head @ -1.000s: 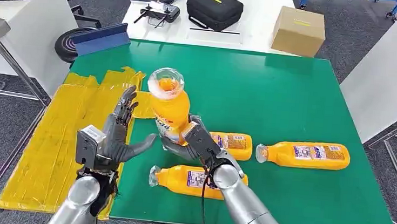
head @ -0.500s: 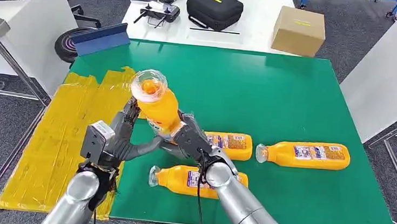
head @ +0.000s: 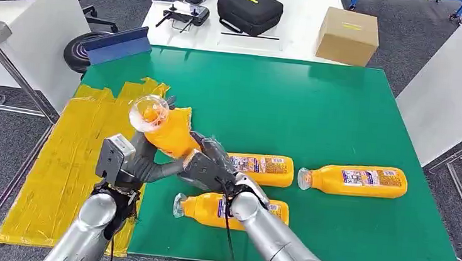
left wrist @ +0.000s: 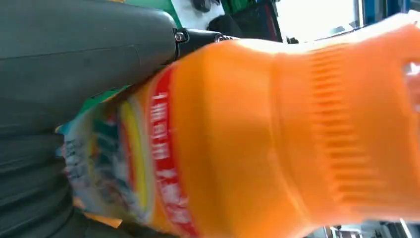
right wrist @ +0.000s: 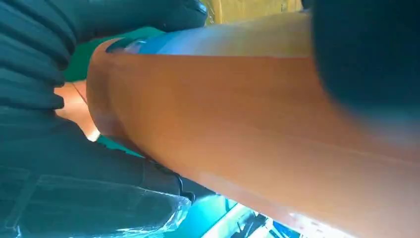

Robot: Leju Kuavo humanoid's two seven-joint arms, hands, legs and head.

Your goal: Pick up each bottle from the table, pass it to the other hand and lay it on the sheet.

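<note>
An orange juice bottle (head: pixel 168 134) hangs tilted over the left part of the green mat (head: pixel 319 106), its clear cap pointing up toward the yellow sheet (head: pixel 68 160). My right hand (head: pixel 206 166) grips its lower, labelled part. My left hand (head: pixel 140 163) cups the bottle from the sheet side, thumb beneath it and straight fingers behind it. The left wrist view has the bottle (left wrist: pixel 277 139) right against the thumb (left wrist: pixel 74 54). Seen from the right wrist, the bottle (right wrist: pixel 257 124) lies across that hand (right wrist: pixel 59 148). Three more bottles lie flat on the mat (head: pixel 263 169) (head: pixel 353 180) (head: pixel 209 209).
Behind the mat a white table carries a black case (head: pixel 250 9), a cardboard box (head: pixel 348 36) and a controller (head: pixel 185 14). A blue board (head: pixel 116 45) leans at the mat's far left corner. Another white table (head: pixel 460 81) stands at the right.
My right hand has carried the bottle left and tipped it toward the sheet. The left hand, apart and spread before, now has the bottle between thumb and fingers.
</note>
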